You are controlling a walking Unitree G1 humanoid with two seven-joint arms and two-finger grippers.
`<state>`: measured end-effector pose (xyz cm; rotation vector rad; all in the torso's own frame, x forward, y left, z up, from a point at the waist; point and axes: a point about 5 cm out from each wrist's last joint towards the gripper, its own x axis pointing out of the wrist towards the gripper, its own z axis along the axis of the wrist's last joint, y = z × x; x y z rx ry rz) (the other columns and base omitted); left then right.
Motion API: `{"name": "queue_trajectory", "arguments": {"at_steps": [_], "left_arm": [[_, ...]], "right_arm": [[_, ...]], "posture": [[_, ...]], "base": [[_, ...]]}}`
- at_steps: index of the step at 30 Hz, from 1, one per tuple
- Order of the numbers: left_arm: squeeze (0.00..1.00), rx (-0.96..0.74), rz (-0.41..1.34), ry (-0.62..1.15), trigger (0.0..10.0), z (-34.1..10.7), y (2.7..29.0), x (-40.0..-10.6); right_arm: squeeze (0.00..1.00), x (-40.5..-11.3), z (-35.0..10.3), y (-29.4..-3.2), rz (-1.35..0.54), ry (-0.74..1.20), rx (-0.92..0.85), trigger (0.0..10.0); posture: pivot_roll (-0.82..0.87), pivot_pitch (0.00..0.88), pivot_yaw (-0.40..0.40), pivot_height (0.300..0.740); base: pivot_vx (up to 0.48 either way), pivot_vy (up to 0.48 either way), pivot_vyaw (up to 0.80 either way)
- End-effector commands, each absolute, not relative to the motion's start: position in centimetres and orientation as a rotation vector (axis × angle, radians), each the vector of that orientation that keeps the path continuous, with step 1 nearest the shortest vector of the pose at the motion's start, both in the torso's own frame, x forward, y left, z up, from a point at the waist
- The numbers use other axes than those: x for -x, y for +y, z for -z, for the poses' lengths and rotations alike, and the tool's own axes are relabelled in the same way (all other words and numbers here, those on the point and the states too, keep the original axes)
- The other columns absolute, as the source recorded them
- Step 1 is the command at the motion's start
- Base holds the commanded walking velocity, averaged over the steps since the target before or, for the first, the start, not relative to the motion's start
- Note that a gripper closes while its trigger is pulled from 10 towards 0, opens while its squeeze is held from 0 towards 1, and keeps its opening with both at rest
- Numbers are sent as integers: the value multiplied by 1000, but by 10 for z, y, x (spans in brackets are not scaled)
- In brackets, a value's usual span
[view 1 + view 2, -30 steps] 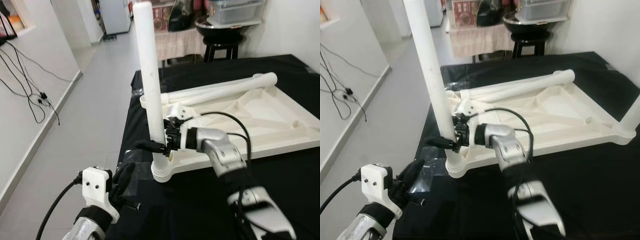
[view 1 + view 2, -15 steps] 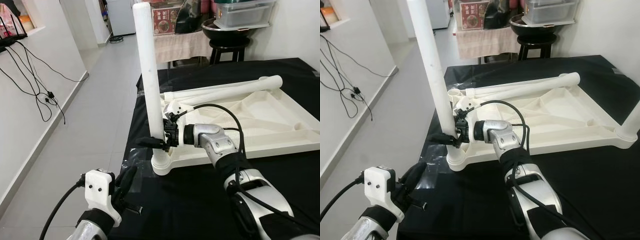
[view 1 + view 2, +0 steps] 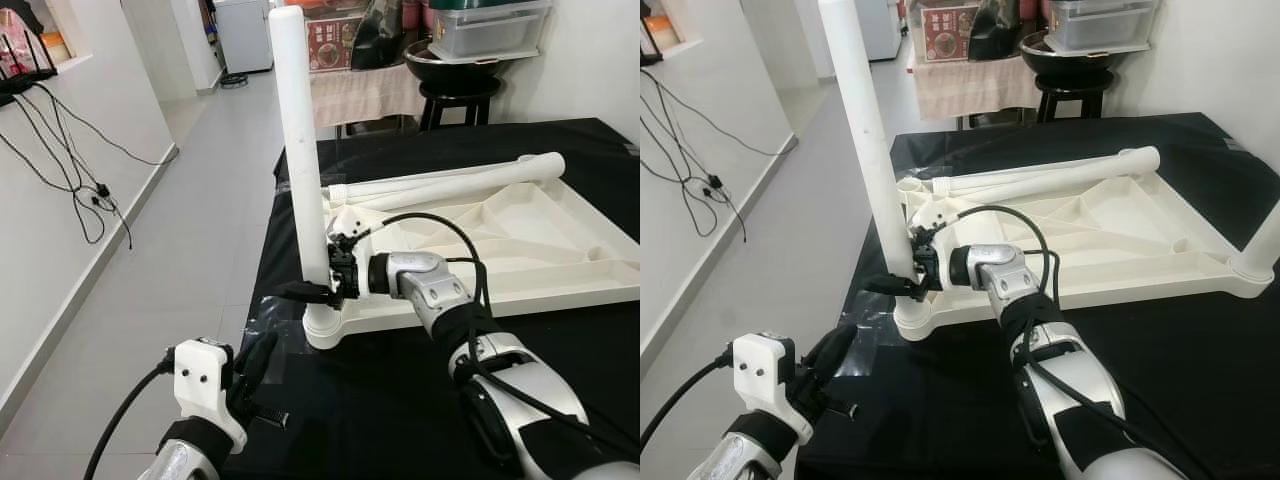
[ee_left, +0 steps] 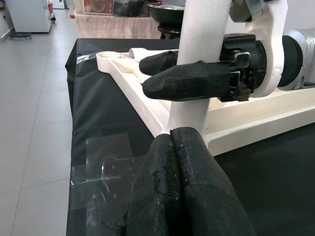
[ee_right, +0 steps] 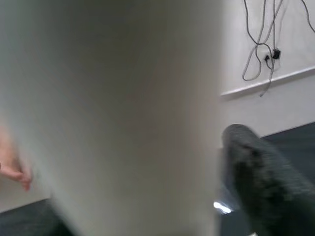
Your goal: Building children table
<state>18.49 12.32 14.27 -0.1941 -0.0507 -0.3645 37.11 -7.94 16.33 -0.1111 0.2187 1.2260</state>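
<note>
camera pulled back and up over the last second; scene itself barely shifted. right gripper (image 3: pixel 318 291) was already clamped low on the upright leg (image 3: pixel 301 170) and still is, maybe a touch lower on the shaft. leg base looks seated in the corner socket (image 3: pixel 323 330), so judgement: insertion is done or in final press/twist, not a fresh pick

largest to smallest:
- black table (image 3: pixel 400 390) carries everything, its 9 o'clock edge against open floor
- upside-down white tabletop (image 3: pixel 520 240) spans centre to 3 o'clock
- two spare legs lie flat along the tabletop's 12 o'clock rim, not fitted
- another fitted leg (image 3: pixel 1262 245) at the 3 o'clock corner
- upright leg stands at the 9 o'clock corner, near vertical with a slight lean
- right gripper fingers (image 4: pixel 197 81) straddle the leg just above the socket, jaws closed on it
- left gripper (image 4: pixel 182 162) low at 7 o'clock near the table edge, fingers pressed together, empty, just short of the socket

risk: leaning leg could bind
</note>
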Motion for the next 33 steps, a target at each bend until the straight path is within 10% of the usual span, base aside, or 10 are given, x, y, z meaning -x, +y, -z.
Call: {"name": "queue_trajectory", "arguments": {"at_steps": [1, 14, 18, 30, 31, 33], "left_arm": [[0, 179, 342, -39, 10000, -140, 127, -185], [0, 181, 341, -42, 10000, -140, 128, -184], [0, 173, 332, -44, 10000, -141, 132, -183], [0, 160, 343, -46, 10000, -139, 134, -191], [0, 158, 343, -47, 10000, -139, 134, -191], [0, 157, 343, -47, 10000, -139, 134, -192]], "right_arm": [[0, -374, -172, -75, -1226, 189, 120, 0], [0, -375, -163, -92, -1127, 218, 108, 0], [0, -323, -105, -73, -623, 313, 62, 0], [0, -332, -121, -82, -523, 224, 103, 0], [0, -332, -122, -80, -549, 218, 99, 9686], [0, -328, -126, -78, -566, 210, 80, 10000]], "posture": [[31, 1, 74, 740], [24, 16, 67, 740], [21, 35, 55, 740], [-5, 0, 65, 740], [-5, 0, 66, 740], [-5, 0, 69, 740]], "base": [[0, 0, 0], [0, 0, 0], [0, 0, 0], [0, 0, 0], [0, 0, 0], [0, 0, 0]]}}
